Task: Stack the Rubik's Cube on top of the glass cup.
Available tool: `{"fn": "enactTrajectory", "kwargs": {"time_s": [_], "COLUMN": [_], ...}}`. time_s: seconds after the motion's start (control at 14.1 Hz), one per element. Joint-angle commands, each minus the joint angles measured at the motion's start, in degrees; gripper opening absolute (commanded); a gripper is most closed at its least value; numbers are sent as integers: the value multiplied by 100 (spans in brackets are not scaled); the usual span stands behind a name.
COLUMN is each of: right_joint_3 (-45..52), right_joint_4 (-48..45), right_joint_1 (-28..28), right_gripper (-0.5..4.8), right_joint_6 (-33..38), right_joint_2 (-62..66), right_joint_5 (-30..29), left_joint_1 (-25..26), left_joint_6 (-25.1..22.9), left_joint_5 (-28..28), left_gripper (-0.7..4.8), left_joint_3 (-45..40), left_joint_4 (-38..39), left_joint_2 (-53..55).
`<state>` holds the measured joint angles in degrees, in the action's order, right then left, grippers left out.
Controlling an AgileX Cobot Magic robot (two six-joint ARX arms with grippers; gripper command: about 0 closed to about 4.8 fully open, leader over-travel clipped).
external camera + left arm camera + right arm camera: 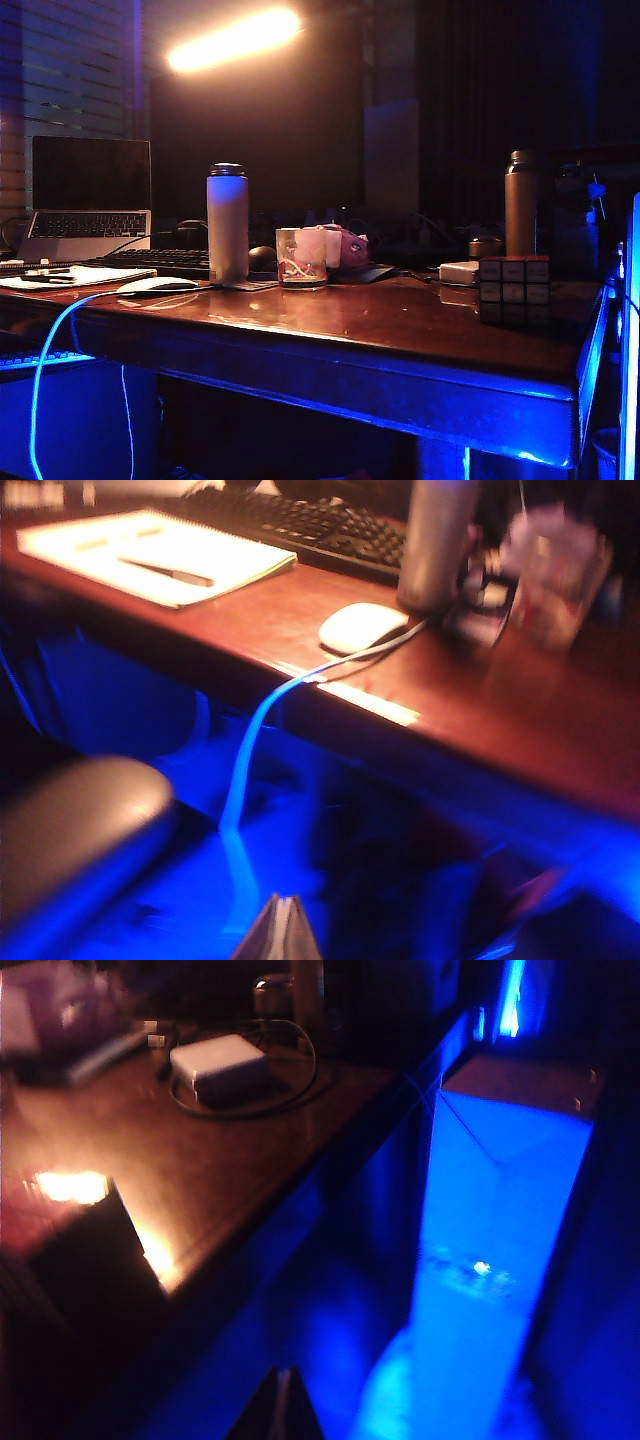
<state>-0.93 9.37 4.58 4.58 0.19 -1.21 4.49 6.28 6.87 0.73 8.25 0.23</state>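
Observation:
The Rubik's Cube (513, 280) stands near the table's right front corner, its pale squares facing the exterior camera. In the right wrist view it is a dark block (85, 1260) with a glare on top. The glass cup (301, 258), with a red-and-white curl inside, stands mid-table beside the white bottle (227, 222); it shows blurred in the left wrist view (555, 580). My left gripper (283, 897) and right gripper (284, 1370) are both shut on nothing, low in front of the table edge and far from both objects. Neither gripper shows in the exterior view.
A white mouse (157, 285) with a blue-lit cable (250, 760), a notebook with a pen (150, 555), a keyboard (150, 262) and a laptop (90, 200) fill the left side. A pink lumpy thing (345, 245), a grey box with cable (220, 1065) and a brown bottle (521, 203) stand behind.

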Motion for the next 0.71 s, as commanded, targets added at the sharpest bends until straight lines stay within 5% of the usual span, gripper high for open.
{"fn": "enactTrajectory", "kwargs": {"time_s": [0.07,0.35,0.57,0.71], "right_joint_3": [-688,-1908,-3139,-3967], "right_joint_4": [-374,-348,44,376], "right_joint_1": [-4,-2,-2,-2], "right_gripper": [-1,-1,-1,-1], "right_joint_6": [616,616,538,203], "right_joint_2": [-4,588,2079,3206], "right_joint_5": [7,-2,-389,-1272], "left_joint_1": [2,7,7,4], "left_joint_6": [898,603,302,-365], "left_joint_5": [0,-525,439,1884], "left_gripper": [-3,-3,-3,-3], "left_joint_3": [531,2533,4784,6288], "left_joint_4": [-981,-796,452,1508], "left_joint_2": [-9,1224,3316,4592]}}
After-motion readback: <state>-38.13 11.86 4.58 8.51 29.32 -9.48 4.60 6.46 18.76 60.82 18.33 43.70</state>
